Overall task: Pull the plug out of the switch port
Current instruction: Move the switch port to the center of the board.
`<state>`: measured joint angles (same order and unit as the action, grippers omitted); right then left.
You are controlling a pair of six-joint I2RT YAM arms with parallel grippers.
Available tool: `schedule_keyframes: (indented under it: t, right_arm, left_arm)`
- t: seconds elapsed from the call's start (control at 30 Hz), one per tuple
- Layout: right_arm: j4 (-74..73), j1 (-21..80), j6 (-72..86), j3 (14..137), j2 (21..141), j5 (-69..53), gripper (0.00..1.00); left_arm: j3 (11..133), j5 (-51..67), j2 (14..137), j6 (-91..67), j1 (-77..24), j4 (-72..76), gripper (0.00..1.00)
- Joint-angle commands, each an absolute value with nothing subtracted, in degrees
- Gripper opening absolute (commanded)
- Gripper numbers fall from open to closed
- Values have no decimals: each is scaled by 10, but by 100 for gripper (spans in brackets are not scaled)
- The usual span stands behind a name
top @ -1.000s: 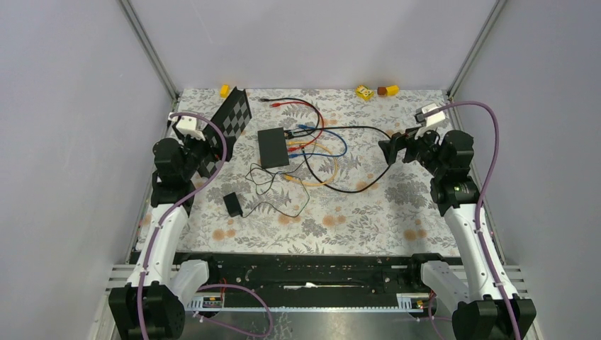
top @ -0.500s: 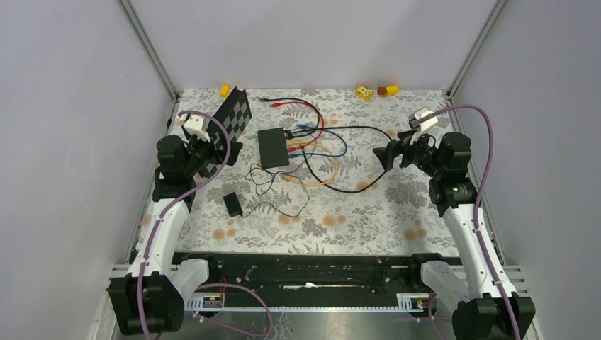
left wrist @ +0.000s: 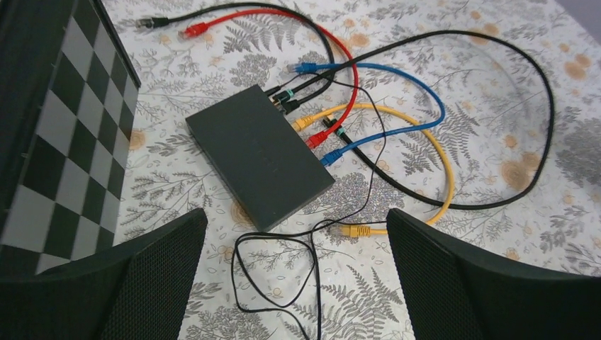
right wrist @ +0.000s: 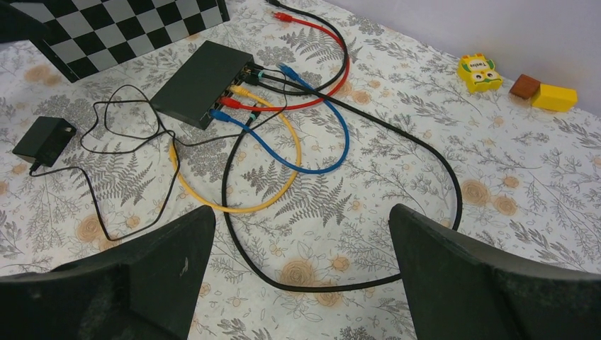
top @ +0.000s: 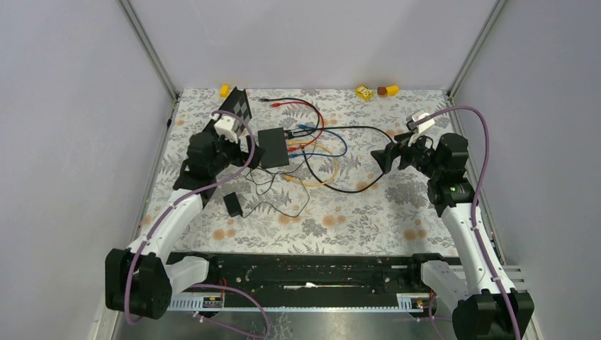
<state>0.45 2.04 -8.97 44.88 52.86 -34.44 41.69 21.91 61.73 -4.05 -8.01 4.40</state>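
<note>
The switch [top: 273,147] is a flat matte-black box lying mid-table; it also shows in the left wrist view [left wrist: 259,159] and the right wrist view [right wrist: 202,83]. Black, yellow, red and blue plugs [left wrist: 317,138] sit in the ports along its right edge. My left gripper [top: 251,153] is open and empty, just left of the switch's near end, above the table [left wrist: 296,219]. My right gripper [top: 380,157] is open and empty, well to the right of the switch, above a black cable loop [right wrist: 301,216].
A chequered board [top: 234,113] leans at the far left behind the left arm. A small black adapter block [top: 232,204] with a thin wire lies near the front left. Coloured cables loop right of the switch. Yellow toys [top: 364,92] sit at the back edge.
My left arm has swung right from the chequered board to the switch's left side. My right gripper has shifted slightly left. The switch and cables have not moved.
</note>
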Motion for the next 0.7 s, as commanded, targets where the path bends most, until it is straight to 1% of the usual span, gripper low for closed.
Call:
schedule_keyframes:
  t: [0.0, 0.23, 0.33, 0.4, 0.43, 0.57, 0.67]
  right_arm:
    - [35, 20, -85, 442, 526, -360, 100]
    - [41, 19, -87, 437, 535, -362, 100]
    - [41, 19, -95, 436, 533, -353, 100]
    - [36, 19, -102, 438, 533, -347, 100]
    - [34, 19, -103, 439, 532, -344, 100]
    - [34, 20, -107, 438, 531, -343, 100]
    - [33, 19, -107, 437, 532, -347, 100]
  left_arm:
    - [448, 85, 657, -44, -133, 90, 99]
    - [497, 14, 754, 22, -224, 125, 99]
    - [535, 35, 802, 56, -251, 118, 99]
    - [559, 70, 842, 71, -261, 110, 99]
    - [573, 84, 862, 82, -267, 100, 98]
    - [665, 124, 958, 155, -297, 10, 89]
    - [741, 111, 1028, 190, -311, -54, 87]
